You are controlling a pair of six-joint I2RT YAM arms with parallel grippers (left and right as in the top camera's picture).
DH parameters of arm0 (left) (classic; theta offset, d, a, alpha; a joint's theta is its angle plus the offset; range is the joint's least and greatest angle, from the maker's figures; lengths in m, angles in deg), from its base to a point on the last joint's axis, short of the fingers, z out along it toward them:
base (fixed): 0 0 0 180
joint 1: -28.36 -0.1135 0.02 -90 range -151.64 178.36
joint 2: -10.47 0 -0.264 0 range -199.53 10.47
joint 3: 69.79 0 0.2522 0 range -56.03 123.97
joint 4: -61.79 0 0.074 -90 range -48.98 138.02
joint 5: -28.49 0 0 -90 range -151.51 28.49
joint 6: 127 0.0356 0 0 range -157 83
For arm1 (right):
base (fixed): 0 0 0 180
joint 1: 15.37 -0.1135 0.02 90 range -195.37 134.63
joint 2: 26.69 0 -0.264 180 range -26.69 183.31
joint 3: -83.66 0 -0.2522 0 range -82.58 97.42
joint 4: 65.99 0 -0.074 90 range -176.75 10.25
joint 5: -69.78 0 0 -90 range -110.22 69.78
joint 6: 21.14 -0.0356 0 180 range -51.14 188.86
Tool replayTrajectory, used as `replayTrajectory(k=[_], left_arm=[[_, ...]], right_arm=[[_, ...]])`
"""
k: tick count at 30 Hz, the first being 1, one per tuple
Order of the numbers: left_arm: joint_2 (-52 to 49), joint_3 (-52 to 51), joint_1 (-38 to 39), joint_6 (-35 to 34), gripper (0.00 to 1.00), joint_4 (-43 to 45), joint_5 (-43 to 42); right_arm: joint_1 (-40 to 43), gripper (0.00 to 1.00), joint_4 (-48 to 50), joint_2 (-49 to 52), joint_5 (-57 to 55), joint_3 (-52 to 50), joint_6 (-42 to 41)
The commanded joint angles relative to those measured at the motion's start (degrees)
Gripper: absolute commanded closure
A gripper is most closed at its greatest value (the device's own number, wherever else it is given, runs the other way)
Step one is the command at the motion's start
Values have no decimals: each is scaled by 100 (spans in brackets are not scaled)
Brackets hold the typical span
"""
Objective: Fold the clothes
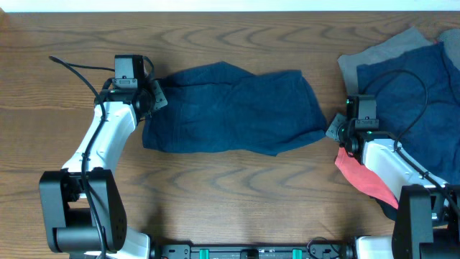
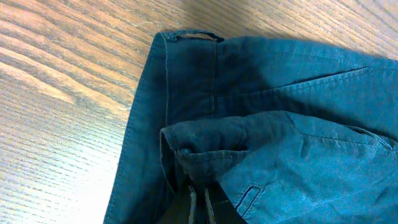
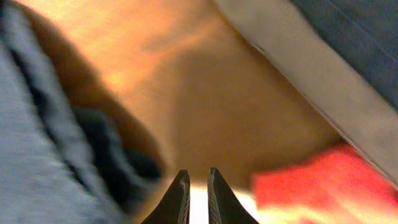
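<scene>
Nearest the left wrist camera, a bunched ridge of the navy shorts [image 2: 249,155] is seen drawn up into the left gripper [image 2: 202,205]. That gripper is judged to be clamped on the cloth, though only its dark tips are shown. From overhead, the shorts are found spread wide and wrinkled across the middle of the wooden counter [image 1: 237,208], with the left gripper [image 1: 153,97] at their left edge and the right gripper [image 1: 336,128] just off their right edge. No fold is judged to have been completed on them: one layer is shown lying over another, still gathered at the left end. Right of the shorts, a grey garment [image 1: 374,54], a blue garment [image 1: 442,115] and a red cloth [image 1: 356,173] are heaped unfolded, so most of the task is judged to be left. Only the left wrist view gives the waistband seam and a belt loop [image 2: 198,36]. Only the blurred right wrist view shows the right gripper [image 3: 198,186] with its jaws drawn almost together and nothing held between them, beside the shorts' edge.
</scene>
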Motion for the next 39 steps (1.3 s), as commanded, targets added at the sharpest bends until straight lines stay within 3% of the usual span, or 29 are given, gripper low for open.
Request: replayTrajectory(k=[1, 6, 13, 22, 30, 39], left_arm=[[129, 22, -24, -70, 94, -17, -15], [129, 22, -24, -70, 94, -17, -13], [129, 22, -24, -70, 94, -26, -15], [129, 22, -24, -70, 94, -90, -15], [129, 22, -24, -70, 94, -87, -15], [129, 22, -24, -70, 94, -103, -15]], right_arm=[[13, 90, 332, 109, 1034, 15, 479], [0, 85, 398, 192, 1834, 15, 710], [7, 89, -184, 404, 693, 15, 398], [170, 81, 144, 177, 662, 24, 398], [271, 83, -553, 125, 411, 22, 376], [186, 87, -566, 129, 1572, 22, 822]])
